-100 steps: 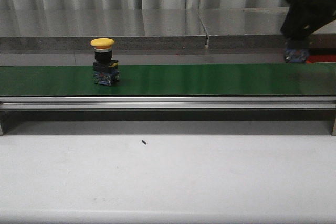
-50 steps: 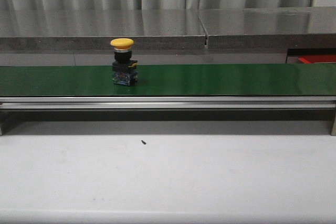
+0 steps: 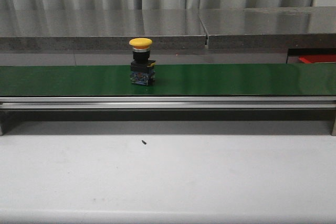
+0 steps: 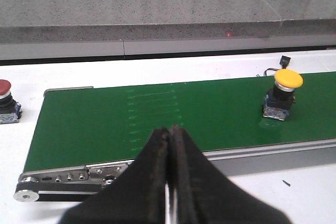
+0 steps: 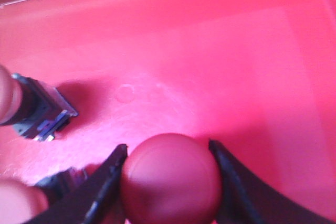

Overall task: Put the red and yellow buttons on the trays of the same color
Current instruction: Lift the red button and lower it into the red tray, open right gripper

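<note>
Yellow button riding upright on the green belt

The yellow button (image 3: 141,62) has a domed cap on a black-and-blue body, mid-belt (image 3: 236,80). Left tool (image 4: 170,182) is pressed together, empty. Right tool (image 5: 169,177) clamps a red button (image 5: 170,182) over the red tray (image 5: 220,51), beside two others.

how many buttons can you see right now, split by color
Yellow buttons: 1, on the green belt.
Red buttons: 4, one beside the belt's end, one between the right gripper's fingers, two lying in the red tray.
Total: 5.
</note>
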`<state>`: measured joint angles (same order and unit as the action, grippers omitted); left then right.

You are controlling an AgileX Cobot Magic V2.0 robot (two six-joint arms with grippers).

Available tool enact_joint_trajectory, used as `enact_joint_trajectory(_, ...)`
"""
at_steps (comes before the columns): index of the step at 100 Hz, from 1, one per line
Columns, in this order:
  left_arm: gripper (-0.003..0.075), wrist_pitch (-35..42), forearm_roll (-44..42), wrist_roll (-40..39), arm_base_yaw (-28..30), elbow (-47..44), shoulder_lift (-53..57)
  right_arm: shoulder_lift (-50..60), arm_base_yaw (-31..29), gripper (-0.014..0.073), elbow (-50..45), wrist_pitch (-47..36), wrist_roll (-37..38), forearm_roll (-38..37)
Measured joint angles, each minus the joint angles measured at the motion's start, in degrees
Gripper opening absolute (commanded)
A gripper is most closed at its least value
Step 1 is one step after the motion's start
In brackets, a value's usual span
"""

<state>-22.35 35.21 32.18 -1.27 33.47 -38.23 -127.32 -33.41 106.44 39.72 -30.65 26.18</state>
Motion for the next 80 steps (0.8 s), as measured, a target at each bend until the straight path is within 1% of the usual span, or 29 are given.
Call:
enact_joint_trajectory(17,-0.0019,0.0,0.0,0.0,0.0,0.0,0.0,-2.89,1.19,0.0094,2.29,0.87,0.0,0.0)
enact_joint_trajectory(24,-0.0019,0.0,0.0,0.0,0.0,0.0,0.0,-3.36,1.57,0.0127,2.39,1.23,0.0,0.0)
enact_joint_trajectory(31,-0.0019,0.0,0.0,0.0,0.0,0.0,0.0,-3.8,1.91,0.0195,2.65,1.21,0.0,0.0)
enact_joint_trajectory(48,-0.0019,0.09,0.0,0.0,0.0,0.0,0.0,-4.16,1.91,0.041,3.0,1.71,0.0,0.38)
enact_joint_trajectory(55,-0.0019,0.09,0.0,0.0,0.0,0.0,0.0,-4.29,1.91,0.0464,3.0,2.22,0.0,0.27)
enact_joint_trajectory(61,-0.0019,0.09,0.0,0.0,0.0,0.0,0.0,-4.29,1.91,0.0479,3.0,2.35,0.0,0.27)
enact_joint_trajectory(80,-0.0019,0.09,0.0,0.0,0.0,0.0,0.0,-1.09,1.91,0.0479,3.54,2.98,0.0,0.19)
